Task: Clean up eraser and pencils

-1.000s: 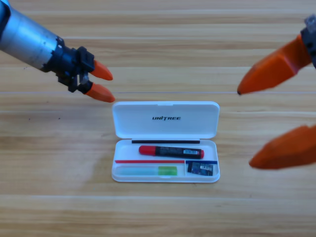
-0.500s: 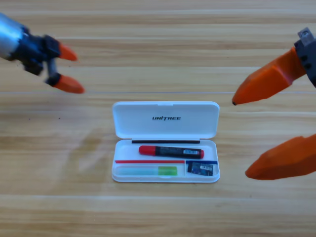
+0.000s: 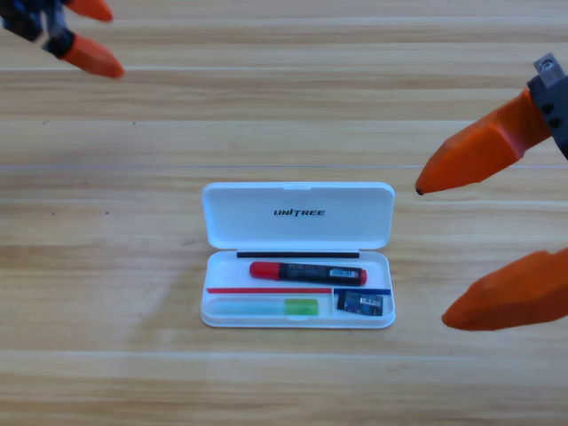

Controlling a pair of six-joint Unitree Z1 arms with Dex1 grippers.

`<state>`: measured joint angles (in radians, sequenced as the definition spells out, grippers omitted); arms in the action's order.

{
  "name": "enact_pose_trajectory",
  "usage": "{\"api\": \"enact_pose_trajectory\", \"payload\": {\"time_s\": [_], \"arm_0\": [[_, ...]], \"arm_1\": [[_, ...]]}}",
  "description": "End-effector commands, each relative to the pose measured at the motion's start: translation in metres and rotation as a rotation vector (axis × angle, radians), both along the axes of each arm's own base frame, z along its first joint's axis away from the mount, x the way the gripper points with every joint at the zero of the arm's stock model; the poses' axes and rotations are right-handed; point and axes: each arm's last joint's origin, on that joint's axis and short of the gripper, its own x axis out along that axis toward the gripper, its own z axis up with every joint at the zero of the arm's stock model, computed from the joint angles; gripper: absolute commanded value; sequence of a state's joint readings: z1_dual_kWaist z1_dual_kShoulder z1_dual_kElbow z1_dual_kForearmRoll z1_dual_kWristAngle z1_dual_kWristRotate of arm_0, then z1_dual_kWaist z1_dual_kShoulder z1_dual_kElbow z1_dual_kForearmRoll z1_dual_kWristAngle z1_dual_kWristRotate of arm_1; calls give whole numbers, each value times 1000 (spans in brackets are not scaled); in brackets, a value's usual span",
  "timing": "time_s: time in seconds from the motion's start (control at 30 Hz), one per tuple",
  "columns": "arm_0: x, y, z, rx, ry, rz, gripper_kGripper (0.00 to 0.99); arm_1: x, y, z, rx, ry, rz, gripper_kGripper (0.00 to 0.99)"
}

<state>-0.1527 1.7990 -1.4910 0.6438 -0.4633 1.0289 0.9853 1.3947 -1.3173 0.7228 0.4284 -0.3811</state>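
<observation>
The white UNITREE case [image 3: 297, 216] lies open in the middle of the table. Inside its tray lie the black pencil with red cap and red end [image 3: 307, 272], the pale green pencil [image 3: 264, 308] below it, and the small dark eraser [image 3: 362, 304] in the lower right compartment. My left gripper [image 3: 100, 38] is far off in the top left corner, open and holding nothing. At the right edge my right gripper [image 3: 430, 253] shows large and partly cut off, open and holding nothing, beside the case without touching it.
The wooden table [image 3: 106, 266] stretches around the case on all sides. The raised lid of the case stands at the tray's far side.
My left gripper has drawn back up and to the left, from beside the lid's upper left corner to the picture's top left corner. The right gripper has barely shifted.
</observation>
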Motion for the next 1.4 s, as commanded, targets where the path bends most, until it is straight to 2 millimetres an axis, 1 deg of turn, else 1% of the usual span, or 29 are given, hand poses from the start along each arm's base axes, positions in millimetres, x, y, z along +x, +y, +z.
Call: {"api": "enact_pose_trajectory", "payload": {"time_s": [0.03,0.1,0.13,0.2,0.33,0.37,0.4,0.47,0.5,0.53,0.67,0.7,0.93,1.4], "arm_0": [[22,-42,-52,30,131,-99,804],[25,-52,-60,38,148,-120,802],[27,-58,-64,41,156,-131,776],[28,-68,-71,50,168,-148,756],[27,-87,-79,67,184,-172,752],[27,-91,-80,70,184,-174,735],[27,-96,-81,76,187,-178,676],[26,-103,-83,79,188,-191,594],[26,-107,-82,83,183,-198,528],[25,-110,-82,86,180,-200,442],[24,-121,-83,87,178,-224,31],[23,-122,-83,86,178,-226,0],[20,-131,-96,97,209,-222,0],[19,-143,-130,124,290,-251,0]], "arm_1": [[1,-6,-6,2,15,-7,917],[1,-6,-5,2,16,-6,917],[1,-6,-5,3,17,-5,917],[1,-6,-5,3,17,-5,917],[1,-6,-5,4,18,-4,917],[1,-6,-5,4,18,-4,917],[1,-6,-5,4,18,-4,917],[2,-5,-6,1,19,-3,917],[2,-5,-6,2,19,-4,917],[2,-5,-6,1,19,-3,917],[2,-5,-6,2,22,-2,917],[2,-5,-6,2,22,-2,917],[2,-5,-6,3,25,1,917],[2,-5,-6,3,25,1,917]]}}
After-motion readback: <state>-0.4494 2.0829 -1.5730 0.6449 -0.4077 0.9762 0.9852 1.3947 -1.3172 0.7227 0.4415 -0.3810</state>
